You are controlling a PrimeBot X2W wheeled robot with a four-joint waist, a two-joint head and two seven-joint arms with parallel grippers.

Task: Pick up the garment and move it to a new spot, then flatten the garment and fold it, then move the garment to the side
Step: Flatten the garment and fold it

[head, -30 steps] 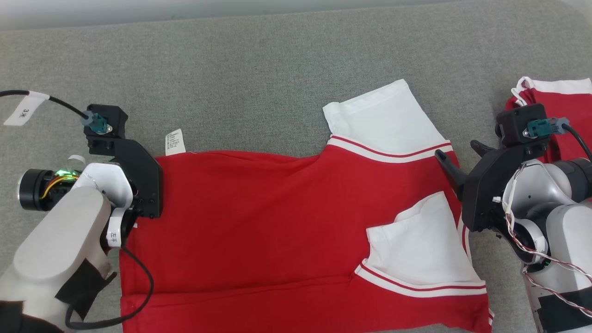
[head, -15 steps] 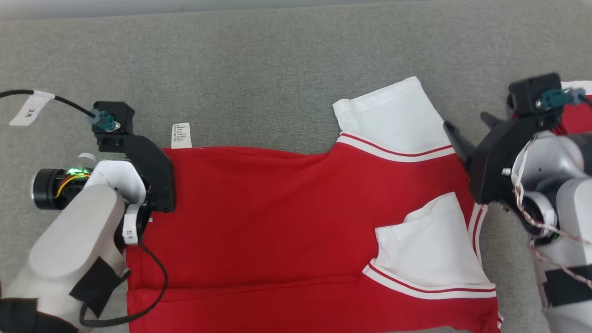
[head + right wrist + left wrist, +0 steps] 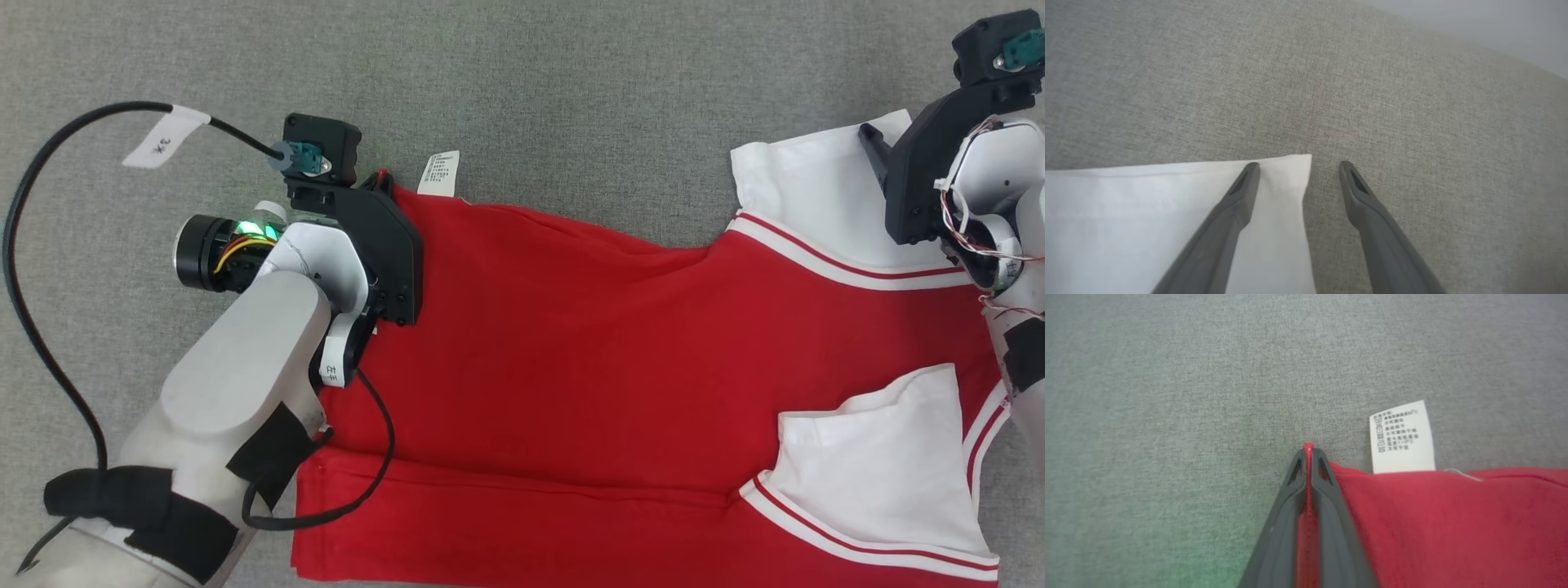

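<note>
Garment point(image 3: 588, 343): red shirt with white sleeves, spread on the grey surface point(image 3: 571, 73). It is mostly flat, with one lengthwise crease along its near side. Upper sleeve point(image 3: 804, 188) lies outward, toward the surface's far edge. Lower sleeve point(image 3: 873, 457) is folded in over the red body.

Left gripper point(image 3: 1308, 451): jaws closed to a slit, a sliver of red cloth pinched between them. This is the hem corner, just beside the care label point(image 3: 1402, 437).

Right gripper point(image 3: 1299, 164): jaws parted, nothing between them. One finger is over the upper sleeve's outer corner, the other over bare surface. Whether the tips touch cloth, cannot tell.

Handling (my estimate): light, limp knit with no stiffness. It will sag between holds and drag on the woven surface. Not fragile. Best taken at corners and hems, where doubled cloth gives the fingers something to bite, with two holds kept taut apart. The sleeve corner looks a fair second hold.
</note>
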